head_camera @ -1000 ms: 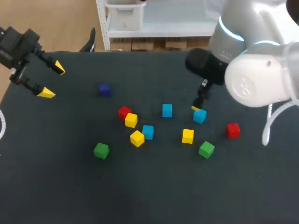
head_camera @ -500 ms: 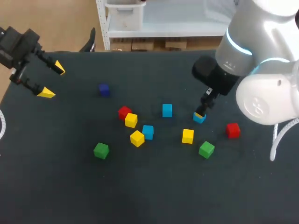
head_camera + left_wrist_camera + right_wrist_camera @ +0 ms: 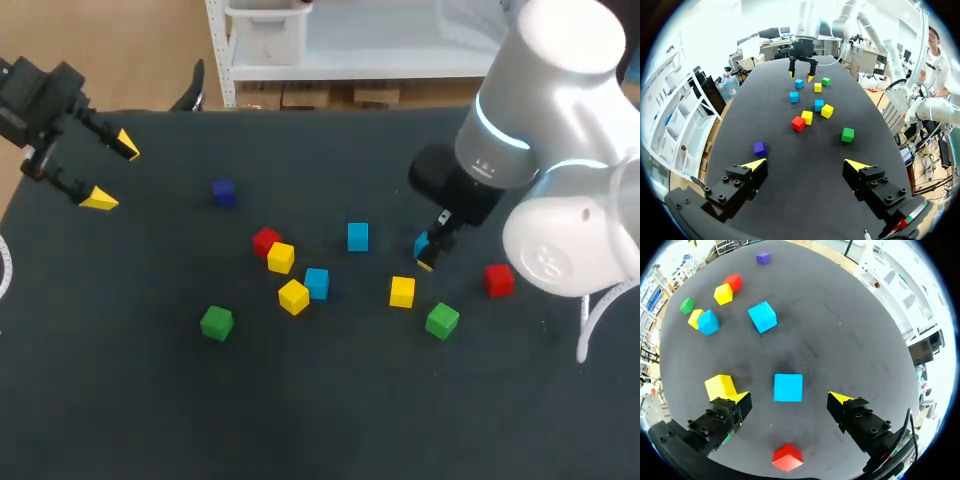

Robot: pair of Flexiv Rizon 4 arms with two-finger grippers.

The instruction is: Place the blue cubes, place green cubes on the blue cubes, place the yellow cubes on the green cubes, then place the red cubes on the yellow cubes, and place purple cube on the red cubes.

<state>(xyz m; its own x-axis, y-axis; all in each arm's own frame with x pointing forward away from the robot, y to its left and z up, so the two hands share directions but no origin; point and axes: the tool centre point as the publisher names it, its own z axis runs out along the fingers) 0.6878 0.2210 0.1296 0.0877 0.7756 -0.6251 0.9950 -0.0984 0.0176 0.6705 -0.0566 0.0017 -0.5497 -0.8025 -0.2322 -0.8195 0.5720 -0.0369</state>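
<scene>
Nearest the robot's edge of the bench (image 3: 120, 420) lie the left green cube (image 3: 216, 322), on its own, and the right green cube (image 3: 442, 320), just beside a yellow cube (image 3: 402, 291). A little further out is the piece the first step turns on: the target blue cube (image 3: 421, 244), half hidden in the head view under the right tool (image 3: 430, 253). The right wrist view makes the relation plain. The cube rests on the bench straight ahead of the tool, centred between its two yellow-tipped fingers, with its sides roughly square to the line along which they would close. The fingers stand spread, one to each side and apart from the cube, so this tool is open and grips nothing. The right arm comes in from the right, folded over, its wrist pointing steeply down at the bench. By my judgement the grasp needs only a straight descent and a squeeze, with no turn of the wrist. The tips hang a short way above the bench. Beyond sits a second blue cube (image 3: 357, 237), then the purple cube (image 3: 223, 192). Farthest off, at the far left corner, is the left tool (image 3: 111, 172), open, empty and well apart from every cube, so the right arm is the nearer one.
</scene>
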